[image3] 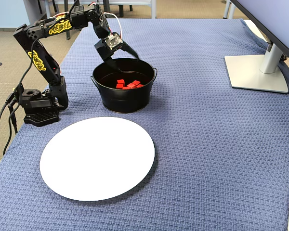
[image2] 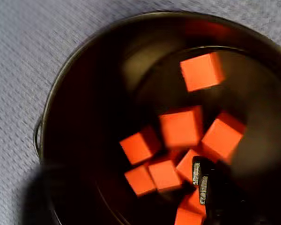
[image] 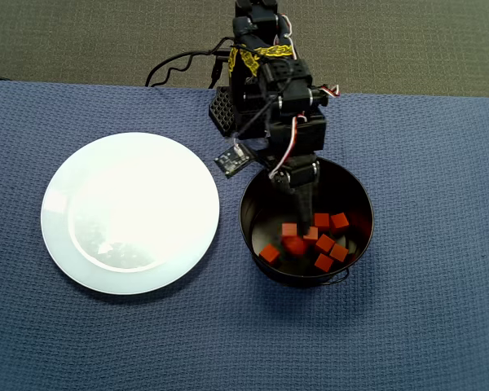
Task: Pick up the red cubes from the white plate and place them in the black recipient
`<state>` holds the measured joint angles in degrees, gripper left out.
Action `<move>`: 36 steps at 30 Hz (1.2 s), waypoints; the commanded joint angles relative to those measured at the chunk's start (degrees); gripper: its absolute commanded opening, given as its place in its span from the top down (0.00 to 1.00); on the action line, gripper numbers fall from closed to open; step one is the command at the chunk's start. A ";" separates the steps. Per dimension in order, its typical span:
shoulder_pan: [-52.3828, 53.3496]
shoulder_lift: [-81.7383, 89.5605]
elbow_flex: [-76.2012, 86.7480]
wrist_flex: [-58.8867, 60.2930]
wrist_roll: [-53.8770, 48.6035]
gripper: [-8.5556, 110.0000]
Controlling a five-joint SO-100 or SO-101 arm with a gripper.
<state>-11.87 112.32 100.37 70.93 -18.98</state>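
white plate [image: 130,212] bare in the overhead and fixed views, no cubes left on it. red cubes [image: 326,243] all sit in the black recipient [image: 257,191], clustered on the floor toward its right and near side in the overhead view; about eight or nine countable, some overlapping, so exact number uncertain. recipient stands on the blue cloth of the desk [image: 424,326], just beside the plate, not touching.

hand [image2: 202,180] is down inside the recipient, tips low among the cubes. in the wrist view the two fingertips lie apart with nothing visibly between them; looks about half open and empty, though the blur leaves some doubt.

judgement: last drop appears done, so the step in hand is the exit. to do it well: lift straight up along the recipient's axis before any sideways swing, so the fingers clear the tall wall and the wire handle. narrow the jaws so no cube is dragged out.
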 commanded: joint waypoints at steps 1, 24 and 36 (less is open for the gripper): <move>8.00 5.19 -0.70 0.35 -6.15 0.54; 29.62 40.69 43.33 -5.62 4.83 0.88; 20.13 64.34 62.23 1.41 7.65 0.92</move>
<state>10.81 172.35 160.40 70.75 -12.74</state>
